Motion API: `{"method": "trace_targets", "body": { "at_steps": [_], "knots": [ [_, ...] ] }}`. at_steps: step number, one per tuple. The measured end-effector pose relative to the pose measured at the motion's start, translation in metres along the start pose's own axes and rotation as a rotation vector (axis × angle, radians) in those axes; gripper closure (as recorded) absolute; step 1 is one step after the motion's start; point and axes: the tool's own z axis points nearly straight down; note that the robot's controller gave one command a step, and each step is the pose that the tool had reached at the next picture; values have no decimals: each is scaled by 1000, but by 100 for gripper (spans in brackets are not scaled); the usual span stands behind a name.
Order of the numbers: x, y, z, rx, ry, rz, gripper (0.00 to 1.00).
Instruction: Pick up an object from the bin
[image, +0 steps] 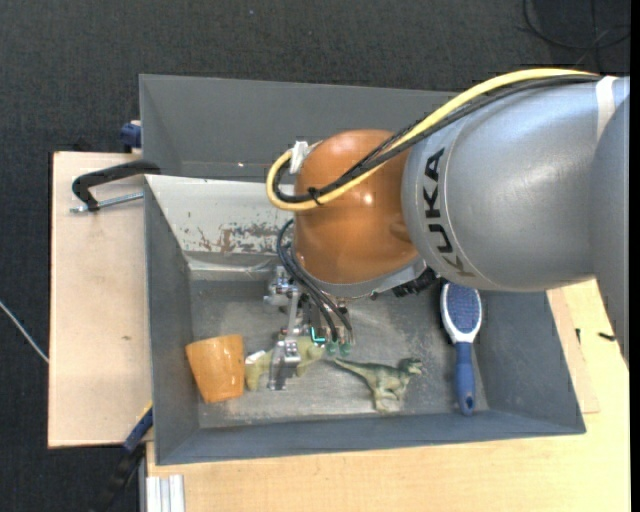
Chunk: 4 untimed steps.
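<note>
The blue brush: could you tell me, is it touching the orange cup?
No, the blue brush lies well to the right of the orange cup, with the green toy dinosaur between them.

Silver-grey KUKA arm (530, 170) with glossy orange wrist cover (350, 215)
Black "KUKA" lettering (437, 215) on the rounded shell at right; yellow cable (500, 82) looping over the cover; dark wires (320, 300) and metal gripper (288, 352) beneath, centre frame
</note>
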Motion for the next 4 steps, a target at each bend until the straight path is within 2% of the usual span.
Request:
{"method": "trace_targets", "body": {
  "at_steps": [1,2,3,4],
  "knots": [
    [-26,21,126,-3,-10,37,0],
    [-29,18,121,-1,-19,38,100],
    [-43,-8,5,-4,-23,-32,100],
    [-1,-111,-85,2,-18,-396,100]
  ]
}}
